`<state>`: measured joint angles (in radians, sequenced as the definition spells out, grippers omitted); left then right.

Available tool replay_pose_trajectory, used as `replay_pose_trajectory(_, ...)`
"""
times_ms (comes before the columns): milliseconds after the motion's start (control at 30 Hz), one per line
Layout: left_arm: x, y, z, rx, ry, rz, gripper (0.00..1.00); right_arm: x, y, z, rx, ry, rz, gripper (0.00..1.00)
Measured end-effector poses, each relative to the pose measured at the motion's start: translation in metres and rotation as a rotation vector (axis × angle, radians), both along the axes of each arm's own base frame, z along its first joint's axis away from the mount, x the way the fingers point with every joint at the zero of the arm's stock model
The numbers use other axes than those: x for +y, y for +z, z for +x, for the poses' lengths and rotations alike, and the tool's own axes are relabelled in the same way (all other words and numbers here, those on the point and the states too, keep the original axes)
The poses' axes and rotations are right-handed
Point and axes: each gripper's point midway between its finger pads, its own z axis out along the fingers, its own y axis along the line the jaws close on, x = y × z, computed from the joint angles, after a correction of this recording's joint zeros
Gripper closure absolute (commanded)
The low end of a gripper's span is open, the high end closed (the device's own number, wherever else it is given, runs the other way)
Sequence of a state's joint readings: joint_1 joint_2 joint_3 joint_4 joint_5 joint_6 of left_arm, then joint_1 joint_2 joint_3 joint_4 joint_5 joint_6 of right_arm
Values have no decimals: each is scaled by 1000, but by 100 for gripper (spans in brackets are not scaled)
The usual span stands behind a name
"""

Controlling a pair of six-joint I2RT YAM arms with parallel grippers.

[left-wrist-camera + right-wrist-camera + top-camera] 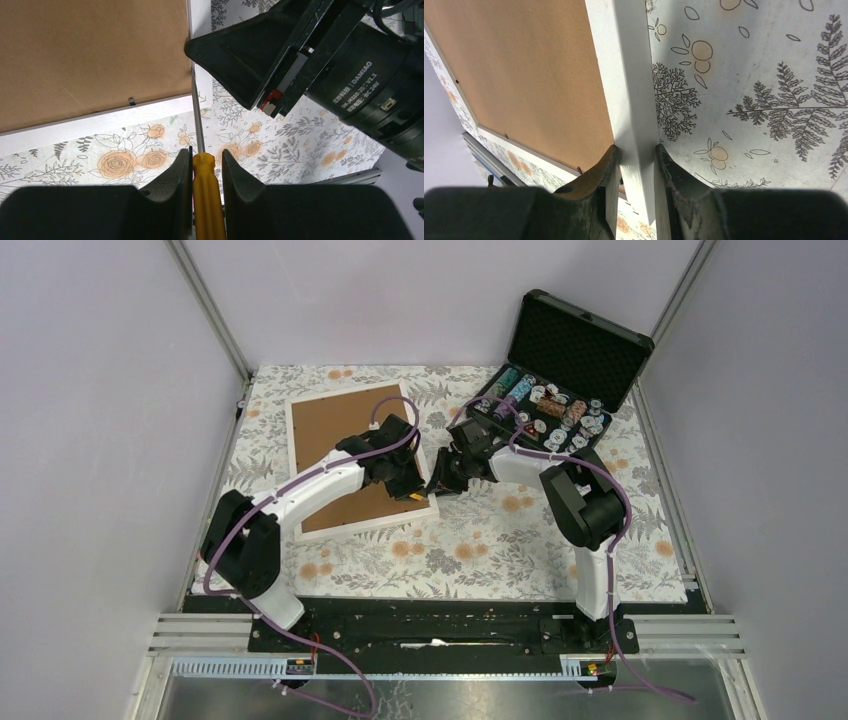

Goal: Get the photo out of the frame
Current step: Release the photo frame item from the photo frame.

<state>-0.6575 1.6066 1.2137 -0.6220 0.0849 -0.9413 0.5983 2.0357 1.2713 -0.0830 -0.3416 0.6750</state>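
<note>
The frame [310,455] lies face down on the floral cloth, brown fibreboard back up, narrow white border around it. The photo is hidden under the backing. My left gripper [412,490] is shut on a yellow-handled screwdriver [207,195]; its metal shaft [197,125] runs along the frame's right border near the near right corner. My right gripper [442,478] is shut on the frame's white right border [636,135], one finger on the backing side and one on the outer side. A small black tab [131,101] sits at the backing's edge.
An open black foam-lined case [560,380] with poker chips stands at the back right. The right arm's wrist [370,85] is close beside the left gripper's tool. Walls enclose the table [520,540] on three sides.
</note>
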Motion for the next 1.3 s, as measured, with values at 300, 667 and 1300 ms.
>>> replay_pose_trajectory(300,-5,2,5,54,24,24,100,0,0,0,5,0,-2,100)
replay_pose_trajectory(667,0,4,6,40,-43,66,100,-1,-1,1,4,-4,-10,100)
replay_pose_trajectory(1300,102,153,46,-457,-149,-110,100,0,1,5,-142,107,-74,100)
